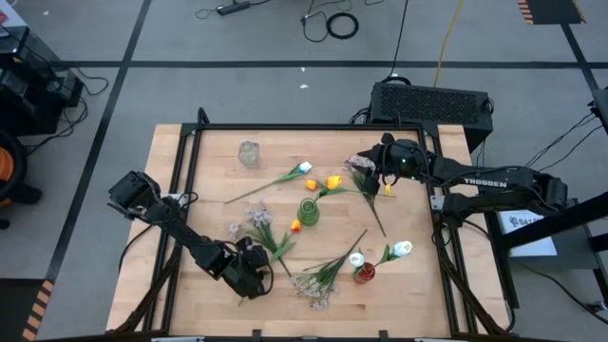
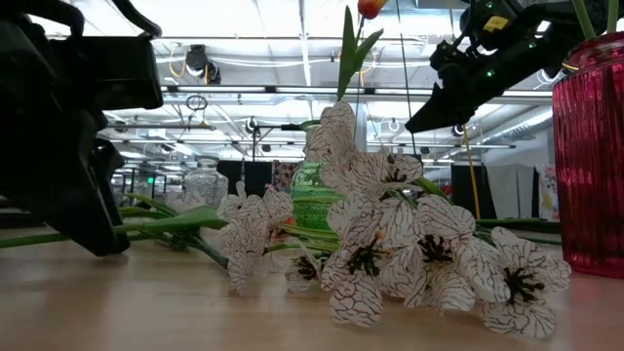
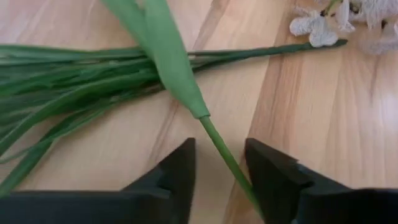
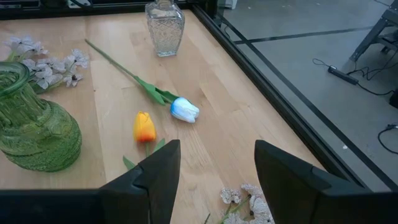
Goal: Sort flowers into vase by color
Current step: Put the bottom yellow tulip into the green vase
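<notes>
My left gripper (image 1: 253,273) (image 3: 219,163) is open and low over the near-left table. Its fingers stand on either side of a green stem (image 3: 217,146) that bears a broad leaf, beside a pale spray (image 1: 253,219). My right gripper (image 1: 382,174) (image 4: 216,163) hangs open above the far-right table, over another spray (image 1: 359,162). A white tulip (image 4: 185,109) and an orange tulip (image 4: 144,126) lie flat on the wood. An orange tulip (image 1: 295,225) seems to stand in the green vase (image 1: 309,211). Two white tulips (image 1: 402,249) rise from the red vase (image 1: 364,274).
A clear glass vase (image 1: 249,154) stands near the table's far edge. A third spray (image 1: 314,285) lies near the front edge, close before the low camera. A black frame rail (image 4: 261,74) runs along the table's edge. Bare wood (image 1: 418,214) shows right of the green vase.
</notes>
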